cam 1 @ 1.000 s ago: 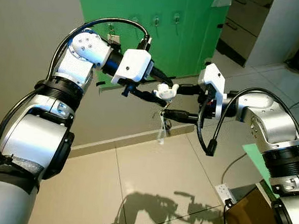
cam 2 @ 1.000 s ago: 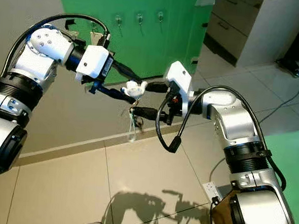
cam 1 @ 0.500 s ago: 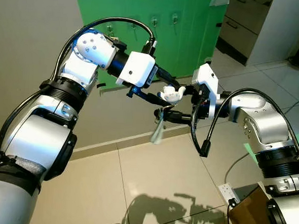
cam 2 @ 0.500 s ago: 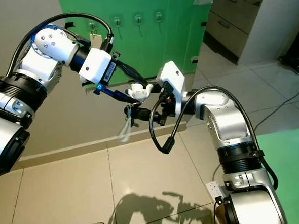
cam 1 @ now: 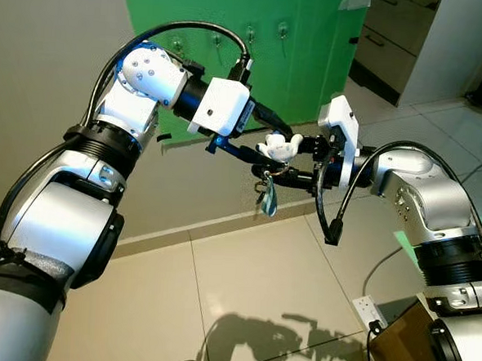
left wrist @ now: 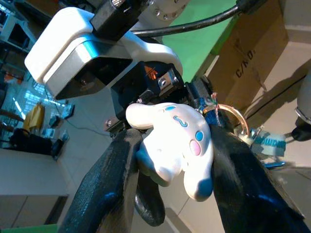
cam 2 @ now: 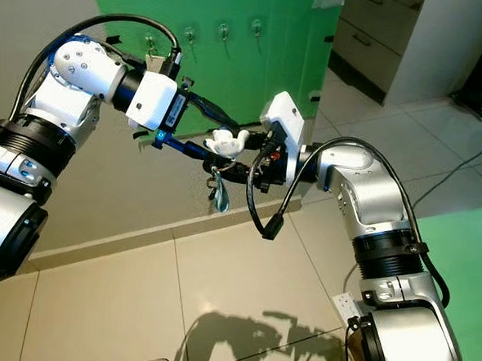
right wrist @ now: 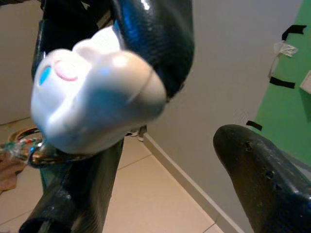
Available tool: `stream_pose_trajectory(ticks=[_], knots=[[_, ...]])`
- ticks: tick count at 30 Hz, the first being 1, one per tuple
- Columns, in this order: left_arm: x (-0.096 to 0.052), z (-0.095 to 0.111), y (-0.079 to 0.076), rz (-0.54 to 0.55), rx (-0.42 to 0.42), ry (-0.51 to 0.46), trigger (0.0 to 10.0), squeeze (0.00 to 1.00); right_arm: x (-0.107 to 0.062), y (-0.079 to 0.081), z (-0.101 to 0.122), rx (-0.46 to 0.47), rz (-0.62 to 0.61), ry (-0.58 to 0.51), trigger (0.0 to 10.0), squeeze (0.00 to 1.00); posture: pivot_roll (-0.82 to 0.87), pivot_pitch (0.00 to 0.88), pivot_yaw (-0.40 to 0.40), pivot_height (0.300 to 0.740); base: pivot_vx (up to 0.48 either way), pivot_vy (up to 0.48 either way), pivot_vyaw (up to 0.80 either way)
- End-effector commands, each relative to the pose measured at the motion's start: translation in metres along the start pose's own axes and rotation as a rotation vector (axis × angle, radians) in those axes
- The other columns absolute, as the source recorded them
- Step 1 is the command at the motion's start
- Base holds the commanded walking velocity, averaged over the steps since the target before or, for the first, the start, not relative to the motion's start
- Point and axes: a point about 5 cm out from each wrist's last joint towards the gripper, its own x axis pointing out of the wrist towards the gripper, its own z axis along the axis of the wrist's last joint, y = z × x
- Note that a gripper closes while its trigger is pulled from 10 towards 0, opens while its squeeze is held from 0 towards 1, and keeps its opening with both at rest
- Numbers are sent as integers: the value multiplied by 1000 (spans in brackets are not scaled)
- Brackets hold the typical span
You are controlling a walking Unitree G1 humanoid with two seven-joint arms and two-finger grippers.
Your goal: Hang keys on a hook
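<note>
My left gripper (cam 1: pixel 272 152) is shut on a smooth white plastic dog key charm (cam 1: pixel 279 143), held out in front of the green board. In the left wrist view the charm (left wrist: pixel 176 138) sits clamped between the two black fingers (left wrist: pixel 114 187). A key ring with keys and a teal tag (cam 1: pixel 266 197) hangs straight below the charm. My right gripper (cam 1: pixel 285 159) faces it from the right and is open, one finger level with the charm and one by the ring (right wrist: pixel 35 147). Several small hooks (cam 1: pixel 250 34) are on the green board behind.
The green board (cam 2: pixel 231 73) stands against a beige wall (cam 1: pixel 51 71). White drawers (cam 1: pixel 413 44) are at the back right. On the tiled floor lie a power strip (cam 1: pixel 364 311) and a cable. A cardboard box (cam 1: pixel 402 350) stands at the lower right.
The keys swung out to the left half a second ago and now hang straight down. My right gripper has closed in on the charm. The left gripper still holds it.
</note>
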Motion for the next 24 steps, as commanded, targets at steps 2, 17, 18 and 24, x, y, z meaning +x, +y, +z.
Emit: stream_pose_trajectory(ticks=[2,17,18,24], knots=[[-10,1,6,19,1,32,10000,0,-3,1,9,-23,-7,-28,0,0,-52,0,155,740,0,0,0],[-17,-2,7,72,-27,44,10000,0,-6,5,12,-24,-6,-80,0,0,-55,0,162,740,0,0,0],[-16,-3,7,73,-29,46,10000,0,-6,5,12,-22,-8,-84,0,0,-55,0,162,740,0,0,0],[-19,-5,7,113,-67,39,10000,0,-6,5,13,-4,-27,-119,0,0,-58,0,169,740,0,0,0]])
